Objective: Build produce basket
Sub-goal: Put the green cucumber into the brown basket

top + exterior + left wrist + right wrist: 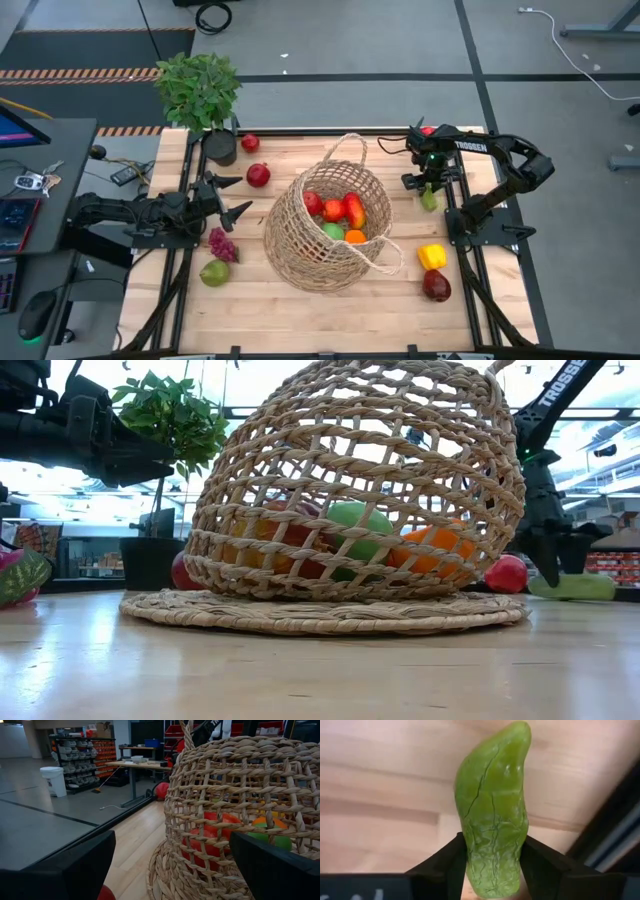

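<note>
Planks of pale wood form the table [300, 300], ringed by grey floor and shelving. The basket [325, 228] stands upright mid-table, fruit inside. The right gripper [492, 865] pinches a green vegetable [492, 815] on the table's right edge; the left gripper [232, 196] hangs spread beside the basket.

Grey floor [350, 60] all round — hazard-striped tape [80, 73] at ten o'clock; shelving racks [75, 757], a white bin [53, 780] and a workbench [132, 767] beyond.
</note>
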